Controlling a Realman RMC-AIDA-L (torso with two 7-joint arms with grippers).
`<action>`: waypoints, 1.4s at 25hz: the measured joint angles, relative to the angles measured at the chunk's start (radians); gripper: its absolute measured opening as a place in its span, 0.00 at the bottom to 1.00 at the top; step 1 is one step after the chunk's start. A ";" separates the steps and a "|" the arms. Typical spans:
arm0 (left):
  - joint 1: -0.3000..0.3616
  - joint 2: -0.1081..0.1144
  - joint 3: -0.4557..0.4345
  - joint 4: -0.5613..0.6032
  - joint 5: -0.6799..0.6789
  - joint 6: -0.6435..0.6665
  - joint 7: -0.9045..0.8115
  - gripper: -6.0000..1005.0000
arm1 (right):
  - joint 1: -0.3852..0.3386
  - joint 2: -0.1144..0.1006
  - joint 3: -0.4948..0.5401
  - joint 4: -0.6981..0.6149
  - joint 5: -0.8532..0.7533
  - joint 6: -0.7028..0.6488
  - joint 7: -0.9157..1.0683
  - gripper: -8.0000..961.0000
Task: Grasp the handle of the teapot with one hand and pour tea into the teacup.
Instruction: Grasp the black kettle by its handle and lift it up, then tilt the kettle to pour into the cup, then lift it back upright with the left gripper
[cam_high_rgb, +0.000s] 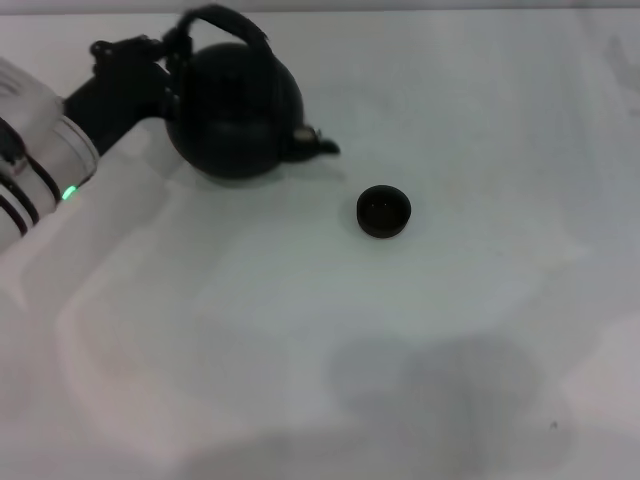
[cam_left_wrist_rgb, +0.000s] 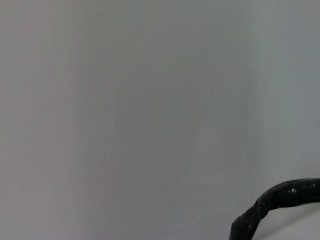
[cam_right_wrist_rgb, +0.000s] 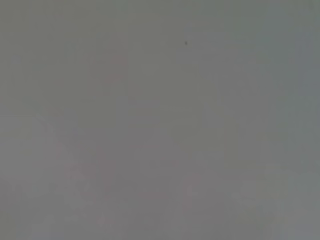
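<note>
Teapot (cam_high_rgb: 235, 115) sits on the counter (cam_high_rgb: 300, 330) up-left of the cup (cam_high_rgb: 384, 212), spout toward it, the left pincer (cam_high_rgb: 170, 55) closed on its handle (cam_high_rgb: 222, 22), so a loose hold could swing the pot and miss the cup.

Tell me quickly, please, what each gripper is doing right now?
Left gripper: closed on the teapot's handle.
Right gripper: not in view.
</note>
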 joint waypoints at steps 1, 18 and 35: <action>-0.002 0.001 0.000 0.000 0.030 0.008 0.036 0.09 | 0.000 0.000 0.000 0.000 0.000 0.000 0.000 0.90; -0.046 0.003 0.000 0.008 0.116 0.049 0.223 0.09 | -0.009 0.004 0.013 0.000 0.000 -0.001 -0.002 0.90; -0.074 -0.003 0.000 0.033 0.144 0.049 0.354 0.10 | -0.009 0.004 0.029 0.003 0.000 0.000 0.000 0.90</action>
